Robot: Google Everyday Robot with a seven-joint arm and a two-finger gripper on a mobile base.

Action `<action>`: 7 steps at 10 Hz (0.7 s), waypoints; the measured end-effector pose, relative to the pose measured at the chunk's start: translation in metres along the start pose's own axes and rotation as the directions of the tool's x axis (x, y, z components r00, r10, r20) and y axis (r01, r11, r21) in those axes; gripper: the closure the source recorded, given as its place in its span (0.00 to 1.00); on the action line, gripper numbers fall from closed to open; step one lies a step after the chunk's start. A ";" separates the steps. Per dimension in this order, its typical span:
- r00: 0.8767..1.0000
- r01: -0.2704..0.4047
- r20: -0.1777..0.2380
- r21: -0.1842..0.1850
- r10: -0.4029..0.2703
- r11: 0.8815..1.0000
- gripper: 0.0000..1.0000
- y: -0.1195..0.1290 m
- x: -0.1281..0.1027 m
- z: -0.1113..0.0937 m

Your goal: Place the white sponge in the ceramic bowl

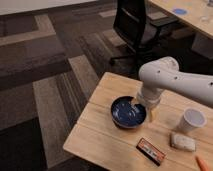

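Observation:
The white sponge [182,142] lies on the wooden table [100,135], near its right front, beside a white paper cup [191,120]. The dark blue ceramic bowl [127,113] sits near the table's middle and looks empty. My gripper [143,111] hangs from the white arm [170,80] at the bowl's right rim, well to the left of the sponge. Nothing shows in the gripper.
A flat black-and-orange item [151,151] lies in front of the bowl. An orange tip [204,163] shows at the bottom right corner. A black office chair [135,30] stands behind the table, with another desk [192,15] at the back right.

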 end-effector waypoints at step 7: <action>0.998 -0.039 -0.043 0.034 0.041 0.999 0.35 -0.001 -0.010 0.019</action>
